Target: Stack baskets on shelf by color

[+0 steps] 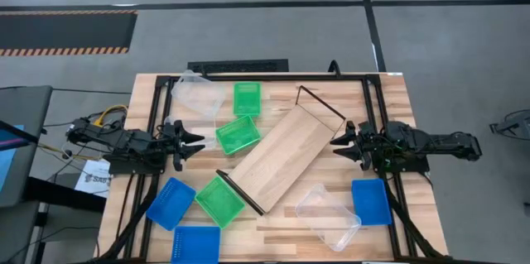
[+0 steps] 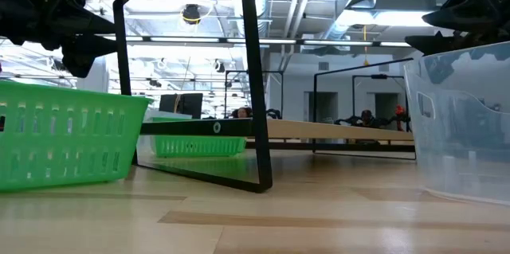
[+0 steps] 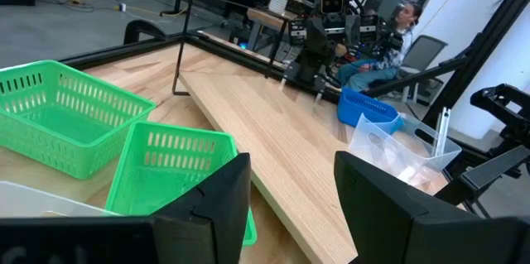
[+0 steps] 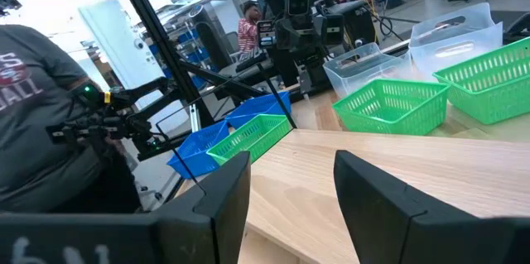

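Because the shelf [image 1: 284, 156] lies slantwise across the middle of the desk [image 1: 273, 223], running from near the front edge up toward the back right, both arms can reach it from their own sides, and its board is bare, so no basket has been stacked yet. The left hand [image 1: 195, 142] hovers by the left edge with its fingers apart and grasping nothing, pointed at the green basket [image 1: 238, 135] just beside it; that looks like the first pick. The right hand [image 1: 341, 142] waits opposite, near the shelf's far end, fingers likewise spread and empty. The colours are still mixed about the desk: a second green basket [image 1: 246, 98] toward the back edge, a third green one [image 1: 219, 200] against the shelf's front frame, two blue baskets [image 1: 171, 204] [image 1: 196, 243] at the front left corner, a third blue basket [image 1: 370, 201] by the right edge, a clear basket [image 1: 197, 94] at the back left and another clear basket [image 1: 328, 215] near the front right. Scattered so, only blue and clear have members on both arms' sides. A person's grey shirt [image 4: 37, 123] in the right wrist view carries partial red lettering I cannot make out; no basket shows a readable label.
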`<action>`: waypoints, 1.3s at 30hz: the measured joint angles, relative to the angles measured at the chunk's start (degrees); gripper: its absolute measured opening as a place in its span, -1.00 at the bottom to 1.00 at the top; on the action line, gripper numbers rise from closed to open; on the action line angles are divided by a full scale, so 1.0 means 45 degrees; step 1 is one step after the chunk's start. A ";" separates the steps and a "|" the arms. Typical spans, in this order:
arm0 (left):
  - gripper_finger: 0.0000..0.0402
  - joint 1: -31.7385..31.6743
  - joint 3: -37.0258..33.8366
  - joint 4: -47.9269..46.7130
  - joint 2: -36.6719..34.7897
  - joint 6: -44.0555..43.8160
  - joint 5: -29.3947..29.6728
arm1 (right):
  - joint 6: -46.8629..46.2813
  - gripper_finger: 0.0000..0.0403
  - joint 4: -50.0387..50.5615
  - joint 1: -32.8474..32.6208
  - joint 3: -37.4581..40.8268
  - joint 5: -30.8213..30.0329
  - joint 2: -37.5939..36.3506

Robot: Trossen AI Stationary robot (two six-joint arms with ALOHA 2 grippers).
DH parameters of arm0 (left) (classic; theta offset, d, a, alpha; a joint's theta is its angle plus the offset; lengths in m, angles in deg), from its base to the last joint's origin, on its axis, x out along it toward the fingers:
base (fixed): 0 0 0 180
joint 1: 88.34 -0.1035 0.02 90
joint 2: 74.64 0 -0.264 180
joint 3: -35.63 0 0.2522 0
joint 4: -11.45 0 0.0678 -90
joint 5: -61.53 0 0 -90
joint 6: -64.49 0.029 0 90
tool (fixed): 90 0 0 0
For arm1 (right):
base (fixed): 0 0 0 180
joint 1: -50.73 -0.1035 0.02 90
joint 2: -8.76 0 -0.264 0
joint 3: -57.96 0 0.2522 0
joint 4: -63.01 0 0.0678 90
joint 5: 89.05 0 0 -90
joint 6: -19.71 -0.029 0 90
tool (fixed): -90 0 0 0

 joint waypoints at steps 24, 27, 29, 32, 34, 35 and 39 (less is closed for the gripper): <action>-0.18 -0.0005 -0.0034 0.0384 0.0001 -0.2312 0.0323 | 0.0000 -0.01 -0.0004 0.0000 0.0001 -0.0002 0.0000; -0.18 0.0000 -0.0034 0.0397 0.0000 -0.2687 0.0804 | -0.0002 -0.01 -0.0002 0.0000 -0.0001 -0.0002 0.0000; -0.18 -0.0004 -0.0034 0.0433 0.0000 -0.3611 0.1288 | -0.0001 -0.01 -0.0004 -0.0001 -0.0001 -0.0002 0.0000; -0.18 -0.0002 -0.0039 0.0479 0.0001 -0.5629 0.2052 | 0.0000 -0.01 -0.0011 0.0001 -0.0002 -0.0001 0.0000; -0.18 -0.0003 -0.0039 0.0491 -0.0001 -0.6698 0.2615 | 0.0000 -0.01 -0.0119 -0.0002 0.0001 -0.0005 0.0000; -0.18 -0.0005 -0.0039 0.0494 0.0001 -0.7099 0.2912 | 0.0000 -0.01 -0.0205 -0.0002 0.0010 -0.0005 0.0000; -0.18 -0.0005 -0.0039 0.0525 0.0001 -0.7949 0.4022 | -0.0030 -0.01 -0.0305 0.0002 0.0015 -0.0005 0.0000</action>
